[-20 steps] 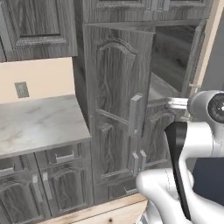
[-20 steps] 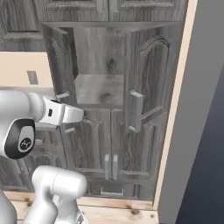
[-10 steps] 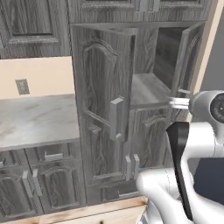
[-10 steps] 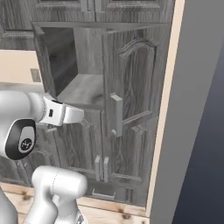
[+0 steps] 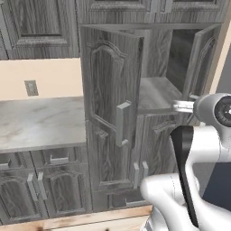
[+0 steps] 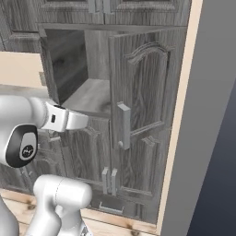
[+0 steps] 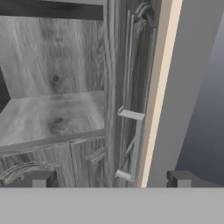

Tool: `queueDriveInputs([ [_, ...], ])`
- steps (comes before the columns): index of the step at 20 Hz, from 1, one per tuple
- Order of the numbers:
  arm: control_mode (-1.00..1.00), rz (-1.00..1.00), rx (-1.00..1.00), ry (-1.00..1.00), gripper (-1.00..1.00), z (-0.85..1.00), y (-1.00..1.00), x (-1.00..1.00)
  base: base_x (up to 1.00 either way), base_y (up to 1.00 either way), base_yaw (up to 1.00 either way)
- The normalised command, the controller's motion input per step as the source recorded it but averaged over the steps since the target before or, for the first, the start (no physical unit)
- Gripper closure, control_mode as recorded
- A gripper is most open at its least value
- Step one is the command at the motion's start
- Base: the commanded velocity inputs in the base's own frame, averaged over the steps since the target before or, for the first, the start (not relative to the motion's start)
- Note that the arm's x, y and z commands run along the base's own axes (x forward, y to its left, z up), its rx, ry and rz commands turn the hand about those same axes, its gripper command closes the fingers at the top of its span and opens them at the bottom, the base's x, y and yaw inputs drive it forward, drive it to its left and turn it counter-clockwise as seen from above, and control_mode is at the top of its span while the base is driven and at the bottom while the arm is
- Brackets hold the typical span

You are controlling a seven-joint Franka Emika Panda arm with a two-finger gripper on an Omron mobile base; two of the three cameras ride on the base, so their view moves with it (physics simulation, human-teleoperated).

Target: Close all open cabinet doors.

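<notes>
1. The arm is held level, forearm pointed at the open tall cabinet; the gripper [image 7: 111,178] is aimed into the gap between shelf and right door.
2. The fingers [image 7: 39,179] are seen well apart, with nothing between them.
3. Against the earlier frames, the whole scene has shifted sideways in both base views, so the base has moved; the arm pose looks unchanged.
4. The right door [image 6: 145,106] is swung open and seen edge-on in the hand view, its bar handle [image 7: 133,146] just ahead of the fingers, between the two tips, closer to the right one, not touched.
5. The left door [image 5: 110,108] is swung wide open, well off to the left of the fingers.
6. The shelf [image 7: 52,116] lies ahead and left of the left finger.
</notes>
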Motion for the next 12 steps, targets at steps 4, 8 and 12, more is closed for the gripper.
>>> queueDriveInputs([
  [4,1.0,0.0,0.0,0.0,-1.0,0.0,0.0,0.0,0.0,-0.07,0.0],
  [8,-1.0,0.06,0.0,-0.12,-1.0,-0.03,-0.49,-0.21,0.0,0.0,0.0],
  [12,-1.0,0.23,0.0,-0.18,-1.0,0.0,-0.71,0.0,0.0,0.0,0.0],
])
